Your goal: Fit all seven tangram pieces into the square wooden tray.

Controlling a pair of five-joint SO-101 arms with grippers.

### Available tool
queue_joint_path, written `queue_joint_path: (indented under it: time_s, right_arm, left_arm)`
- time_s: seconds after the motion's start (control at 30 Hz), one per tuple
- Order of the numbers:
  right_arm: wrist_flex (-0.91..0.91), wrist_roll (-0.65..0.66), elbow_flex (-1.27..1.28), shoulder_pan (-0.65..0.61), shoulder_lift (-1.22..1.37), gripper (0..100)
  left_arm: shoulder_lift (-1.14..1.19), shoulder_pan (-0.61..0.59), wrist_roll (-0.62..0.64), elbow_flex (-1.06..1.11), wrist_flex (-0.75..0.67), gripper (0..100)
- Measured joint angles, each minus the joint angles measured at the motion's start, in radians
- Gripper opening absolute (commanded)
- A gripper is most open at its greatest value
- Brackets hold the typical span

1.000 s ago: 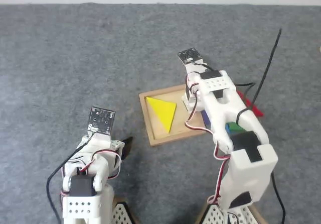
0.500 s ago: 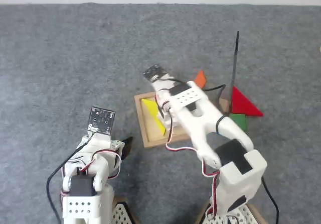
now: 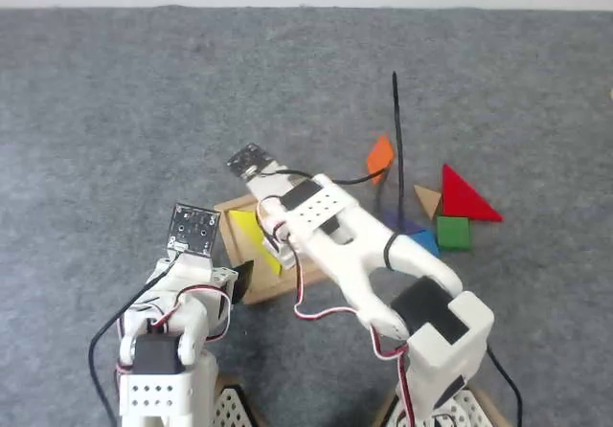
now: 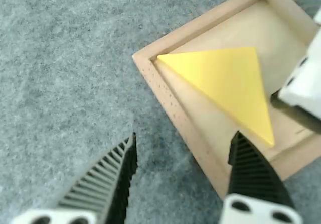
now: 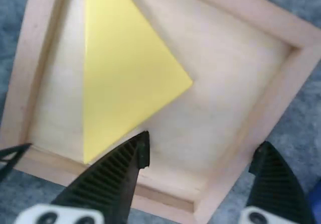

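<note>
The square wooden tray [image 3: 273, 290] lay on the grey carpet [image 3: 115, 92] that covered the table, and both arms were at it. Inside the tray there was one piece, the yellow triangle [image 3: 251, 235]. It lay flat on the tray floor, with one long edge slanting away from a tray wall and one point in a tray corner. The rest of the tray floor was bare wood.

The right gripper [image 5: 203, 151] was down at the tray's wall and was moving the tray to the left. Its jaws were wide apart and the tray's wall was between them. One black fingertip was over an edge of the triangle and the other was outside the tray rim.

The left gripper [image 4: 184, 142] was at the tray's outer wall, near the front left corner. Its jaws were also apart and held nothing. One finger stood over the carpet outside the tray and the other over the tray floor, so the rim was between them.

The other pieces lay on the carpet, well apart from the tray, on its right side. The orange piece [image 3: 381, 154] was alone. The red triangle [image 3: 465, 195], the small tan triangle [image 3: 427, 200], the green square [image 3: 453, 232] and the blue piece [image 3: 421, 242] were in a close group. A black cable [image 3: 396, 130] stood between the tray and this group.
</note>
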Motion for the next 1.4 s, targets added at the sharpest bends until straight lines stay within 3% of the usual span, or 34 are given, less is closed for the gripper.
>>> queue_joint_path:
  time_s: [0.23,0.47,0.63,0.8,0.97,1.13,1.2,1.33,1.4]
  right_arm:
    - [0.000,-0.009,0.000,0.262,0.000,31.8]
    - [0.025,-0.009,0.000,0.302,-0.040,31.8]
    - [0.031,-0.040,0.008,0.417,-0.043,31.8]
    - [0.038,-0.044,0.075,0.338,-0.089,31.8]
    - [0.072,-0.046,0.146,0.153,-0.189,31.8]
    - [0.055,-0.018,0.175,0.118,-0.258,31.8]
    - [0.054,0.012,0.176,0.095,-0.270,31.8]
    - [-0.003,0.095,0.190,0.071,-0.275,31.8]
    - [-0.066,0.135,0.210,0.071,-0.275,31.8]
  left_arm:
    - [0.000,0.000,0.000,0.000,0.000,29]
    - [0.000,0.000,0.000,0.000,0.000,29]
    - [0.000,0.000,0.000,0.000,0.000,29]
    - [0.000,0.000,0.000,0.000,0.000,29]
    - [0.000,0.000,0.000,0.000,0.011,29]
    - [0.000,-0.029,-0.009,0.000,0.025,28]
    - [0.000,-0.081,-0.106,0.000,0.012,28]
    - [0.000,-0.216,-0.368,-0.038,-0.141,28]
    - [0.000,-0.299,-0.347,-0.103,-0.175,28]
